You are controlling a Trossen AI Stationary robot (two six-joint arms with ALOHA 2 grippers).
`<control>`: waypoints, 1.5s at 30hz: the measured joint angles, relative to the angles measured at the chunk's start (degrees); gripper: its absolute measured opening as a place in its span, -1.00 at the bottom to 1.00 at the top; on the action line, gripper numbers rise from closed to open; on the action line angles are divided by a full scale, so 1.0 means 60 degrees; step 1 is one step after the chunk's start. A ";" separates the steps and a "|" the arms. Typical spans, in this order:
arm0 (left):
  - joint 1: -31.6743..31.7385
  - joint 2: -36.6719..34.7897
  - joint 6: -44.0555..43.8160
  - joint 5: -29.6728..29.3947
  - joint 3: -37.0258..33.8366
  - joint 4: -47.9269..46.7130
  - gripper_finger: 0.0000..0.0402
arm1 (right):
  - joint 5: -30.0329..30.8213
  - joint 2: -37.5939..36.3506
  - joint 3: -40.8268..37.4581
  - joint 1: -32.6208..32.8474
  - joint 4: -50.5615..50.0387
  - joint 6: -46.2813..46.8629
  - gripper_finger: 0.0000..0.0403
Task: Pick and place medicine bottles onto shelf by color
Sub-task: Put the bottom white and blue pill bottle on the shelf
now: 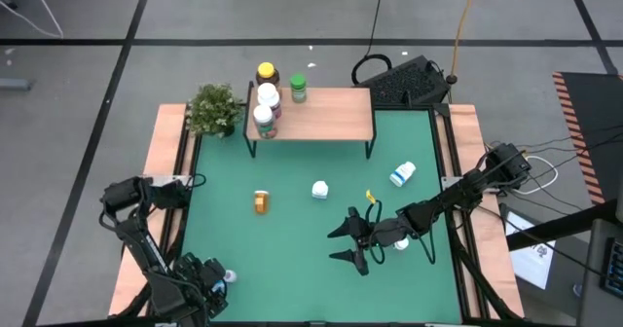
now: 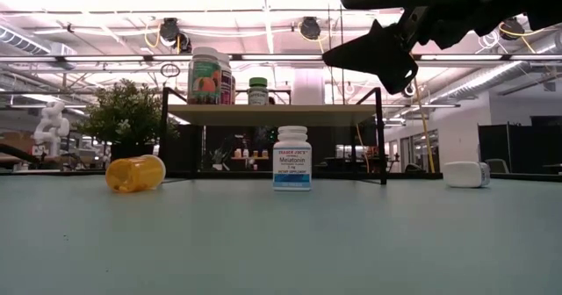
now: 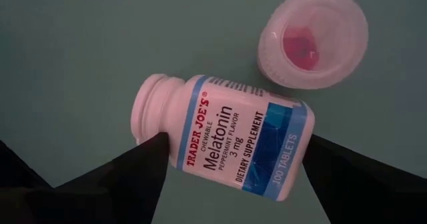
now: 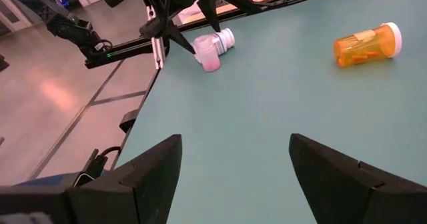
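i see a green worktop (image 1: 292, 259) on grey floor; my left fingers (image 3: 153, 164) spread beside a lying white bottle (image 3: 223, 137), right fingers (image 4: 333, 171) spread midair; shelf (image 1: 326, 115) holds four bottles.

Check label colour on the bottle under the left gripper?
Blue and white on the melatonin bottle; left wrist view.

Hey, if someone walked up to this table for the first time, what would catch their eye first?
Probably the shelf at the table's far edge, with four bottles crowded at its left end beside a potted plant. Next, the right gripper hanging open above the green table, and the left gripper open around a lying melatonin bottle at the near left corner.
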 joint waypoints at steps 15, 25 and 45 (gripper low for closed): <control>0.0820 0.0009 0.2105 0.2077 0.0098 -0.0170 0.96 | -0.0096 0.0000 0.0000 0.0015 -0.0160 -0.0182 0.34; 0.1529 0.0007 -0.0592 0.3702 0.0102 -0.0162 0.94 | -0.0235 0.0000 0.0000 -0.0004 -0.0131 0.0119 0.34; 0.1306 -0.0037 -0.5769 0.1452 0.0329 -0.0023 0.94 | -0.0249 0.0000 0.0000 -0.0004 -0.0292 0.0284 0.34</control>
